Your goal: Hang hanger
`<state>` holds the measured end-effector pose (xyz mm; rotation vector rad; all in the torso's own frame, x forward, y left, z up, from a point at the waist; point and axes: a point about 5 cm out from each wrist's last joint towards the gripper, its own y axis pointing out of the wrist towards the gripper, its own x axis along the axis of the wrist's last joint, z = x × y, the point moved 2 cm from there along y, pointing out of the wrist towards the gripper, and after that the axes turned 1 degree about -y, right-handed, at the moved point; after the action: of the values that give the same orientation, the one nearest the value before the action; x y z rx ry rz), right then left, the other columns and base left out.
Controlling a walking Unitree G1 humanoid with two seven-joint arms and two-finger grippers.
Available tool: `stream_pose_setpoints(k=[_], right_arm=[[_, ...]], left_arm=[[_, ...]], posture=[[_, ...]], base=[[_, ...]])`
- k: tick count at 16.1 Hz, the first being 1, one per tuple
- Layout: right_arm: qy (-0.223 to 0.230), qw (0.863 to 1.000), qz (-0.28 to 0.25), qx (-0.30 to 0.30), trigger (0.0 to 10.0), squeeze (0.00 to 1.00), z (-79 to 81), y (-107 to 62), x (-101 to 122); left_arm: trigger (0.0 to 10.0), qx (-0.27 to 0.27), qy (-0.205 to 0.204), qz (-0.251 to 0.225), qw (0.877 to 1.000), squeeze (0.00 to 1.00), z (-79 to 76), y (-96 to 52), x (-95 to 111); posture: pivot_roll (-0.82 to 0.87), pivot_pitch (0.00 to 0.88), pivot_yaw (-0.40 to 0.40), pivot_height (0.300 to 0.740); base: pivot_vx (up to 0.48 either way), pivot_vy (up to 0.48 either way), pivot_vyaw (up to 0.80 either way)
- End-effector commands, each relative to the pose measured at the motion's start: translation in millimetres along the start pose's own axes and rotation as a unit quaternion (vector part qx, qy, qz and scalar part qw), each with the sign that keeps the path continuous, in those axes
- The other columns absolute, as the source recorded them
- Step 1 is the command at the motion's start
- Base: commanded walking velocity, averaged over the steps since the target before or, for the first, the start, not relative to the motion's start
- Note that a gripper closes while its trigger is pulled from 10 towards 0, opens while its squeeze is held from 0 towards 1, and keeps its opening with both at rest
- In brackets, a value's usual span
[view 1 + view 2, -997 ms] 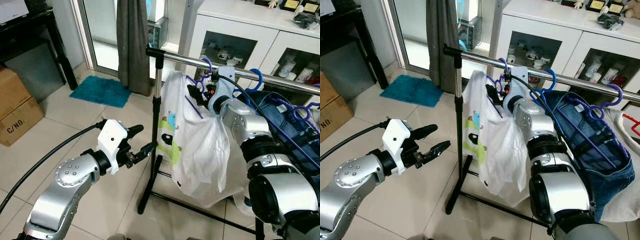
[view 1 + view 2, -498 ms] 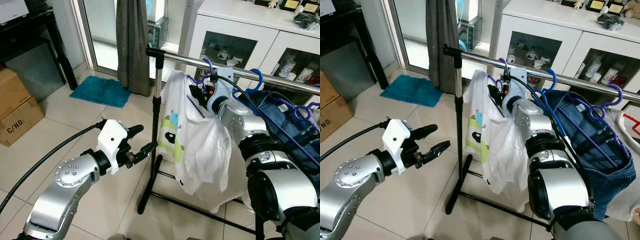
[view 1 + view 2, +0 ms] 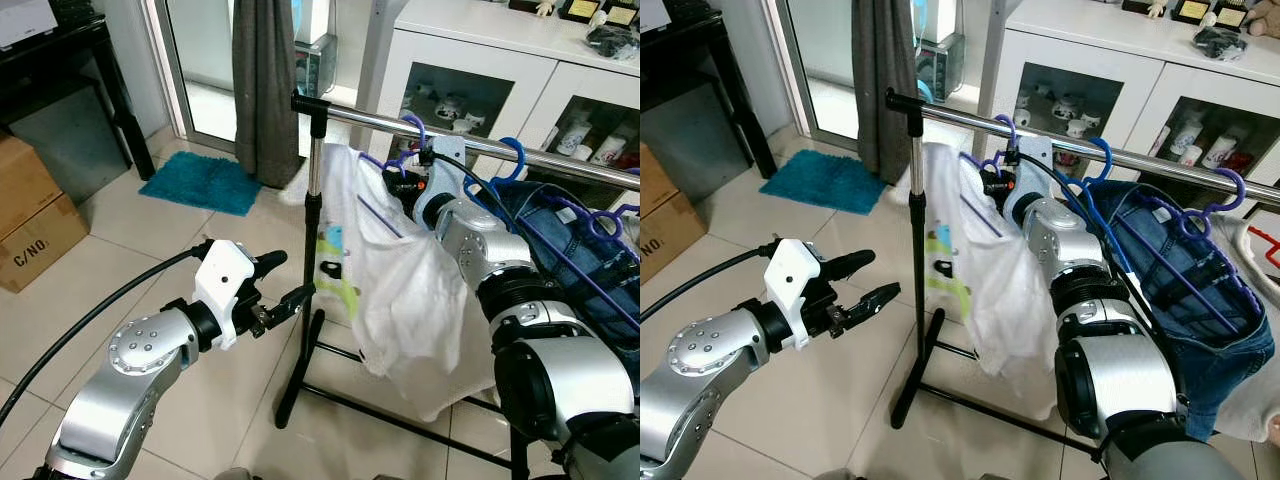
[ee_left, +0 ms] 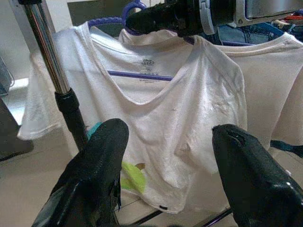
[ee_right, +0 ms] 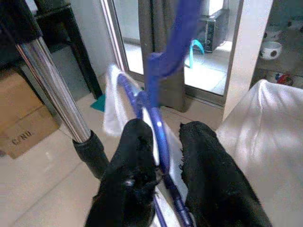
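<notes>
We hold the purple hanger [image 5: 158, 127] up at the chrome rail [image 3: 470, 143].
Thin curved plastic, draped in a crumpled white T-shirt [image 3: 400, 290]; our right gripper [image 5: 163, 161] pinches its neck. Our left gripper [image 3: 280, 285] hovers spread, touching nothing, beside the rack's upright pole [image 3: 312, 250].

A: What is lying on the tiled floor [image 3: 120, 260]?
B: A teal mat [image 3: 203, 181] is lying by the glass door, near a grey curtain [image 3: 264, 80]. Cardboard boxes [image 3: 30, 215] are sitting further left.
A: And behind?
B: A white cabinet [image 3: 500, 60] is holding crockery behind glass
</notes>
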<state>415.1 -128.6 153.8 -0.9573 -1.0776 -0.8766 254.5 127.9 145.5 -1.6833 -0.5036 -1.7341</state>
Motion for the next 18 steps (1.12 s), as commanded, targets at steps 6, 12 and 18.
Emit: stream_pose_setpoints(k=[6, 12, 18], right_arm=[[0.004, 0.999, -0.04, -0.004, 0.0, 0.0, 7.7, 2.2, 10.9], [-0.007, 0.998, -0.062, 0.012, 0.0, 0.0, 4.0, -9.4, 11.9], [-0.024, 0.994, -0.11, 0.007, 0.0, 0.0, 5.0, -21.7, 31.0]], left_arm=[[10.0, -0.001, 0.008, -0.002, 1.0, 0.06, 5.0, 3.6, 1.8], [10.0, -0.014, 0.009, -0.01, 1.0, 0.06, 2.2, 17.4, 3.4], [10.0, 0.043, 0.012, -0.008, 0.999, 0.06, 12.4, 8.9, -0.2]], posture=[[0.02, 0.0, -0.018, 0.74], [-0.01, 0.0, -0.002, 0.74], [0.01, 0.0, -0.04, 0.74]], base=[[0.0, 0.0, 0.0], [0.0, 0.0, 0.0], [0.0, 0.0, 0.0]])
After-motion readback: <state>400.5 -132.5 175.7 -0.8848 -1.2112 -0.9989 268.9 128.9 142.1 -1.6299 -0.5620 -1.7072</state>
